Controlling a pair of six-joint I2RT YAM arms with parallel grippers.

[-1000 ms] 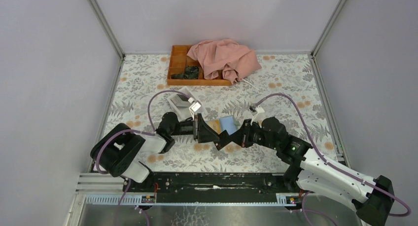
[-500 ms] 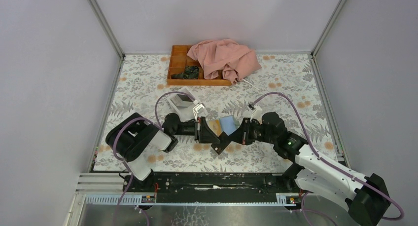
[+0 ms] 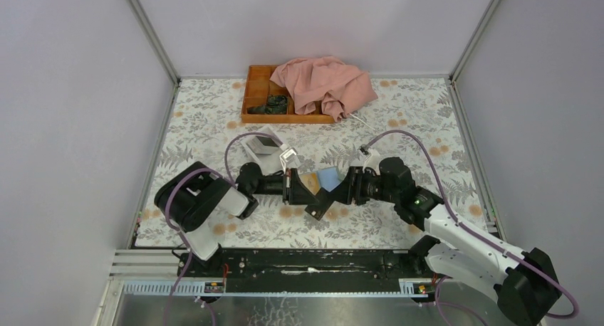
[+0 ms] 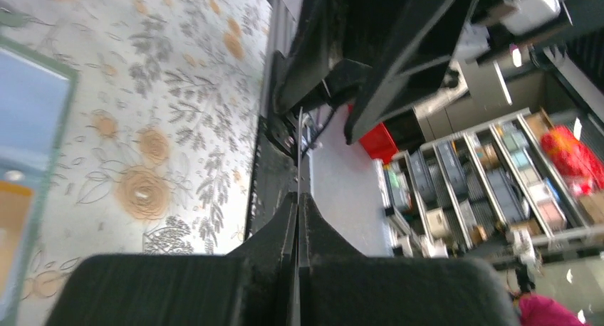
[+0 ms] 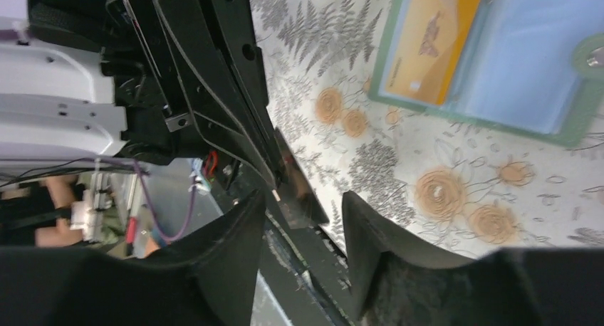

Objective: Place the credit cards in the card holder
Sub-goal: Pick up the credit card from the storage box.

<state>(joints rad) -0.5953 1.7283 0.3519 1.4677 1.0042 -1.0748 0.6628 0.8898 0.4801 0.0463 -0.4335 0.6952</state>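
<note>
The left hand [image 3: 303,192] is pressed together on one credit card [image 5: 292,176]. In the left wrist view the card [image 4: 300,148] shows only as a thin edge that comes out between the two closed fingers [image 4: 271,233]. The card is held above the surface [image 3: 399,119], between the two hands, and its face looks greyish and shiny in the right wrist view.

The right hand [image 3: 340,193] meets the left one from the opposite side. Its fingers [image 5: 235,248] stand apart, one on each side of the lower end of the card. If one of them touches the card, I cannot tell.

The card holder [image 3: 324,179] lies open and flat on the floral surface, just behind the two hands. Inside it, an orange card [image 5: 431,45] sits in one half, and the other half is pale blue. The edge of the holder is grey-green.

A white box [image 3: 260,144] stands near the left arm. At the far side there is an orange wooden tray [image 3: 255,91], and a pink cloth [image 3: 324,84] covers its right part.
</note>
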